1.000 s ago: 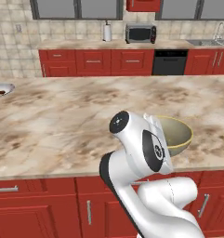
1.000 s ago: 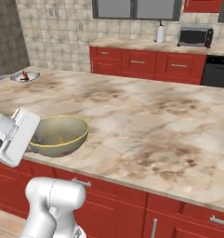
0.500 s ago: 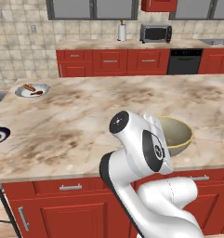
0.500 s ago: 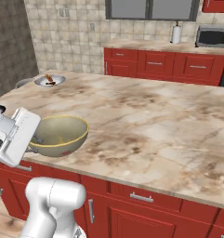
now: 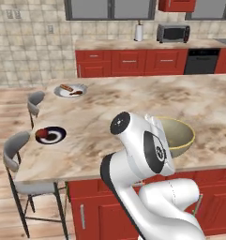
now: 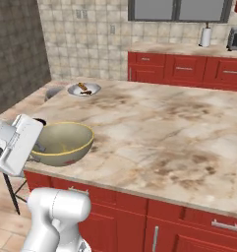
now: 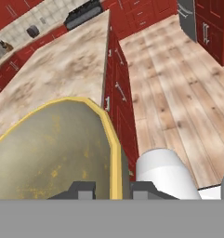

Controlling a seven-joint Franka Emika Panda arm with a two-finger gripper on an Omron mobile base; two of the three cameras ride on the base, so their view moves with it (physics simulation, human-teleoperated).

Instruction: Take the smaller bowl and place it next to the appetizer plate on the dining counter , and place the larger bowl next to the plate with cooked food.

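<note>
Over the near edge of the dining counter [image 5: 109, 117] the larger bowl [image 5: 176, 136] hung upright, its pale yellow rim pinched in the gripper [image 7: 112, 188]: in the hand view one dark fingertip sat inside the bowl wall and the other outside, the rim running up between them, so the claw was clamped narrow on the bowl's edge. From the right base view the bowl [image 6: 62, 142] sat just beside the white wrist, at the counter's near left corner above the red cabinet fronts. Farther along the marbled top, toward the end with the grey-seated stools [image 5: 16, 154], lay the appetizer plate [image 5: 50, 135] with its dark rim and red food, and beyond it, well apart from the bowl, the plate with cooked food [image 5: 70, 89], white with brown sticks. Against the tiled back wall stood a microwave [image 5: 173, 33] and a paper towel roll [image 5: 139, 32] on the wall counter
</note>
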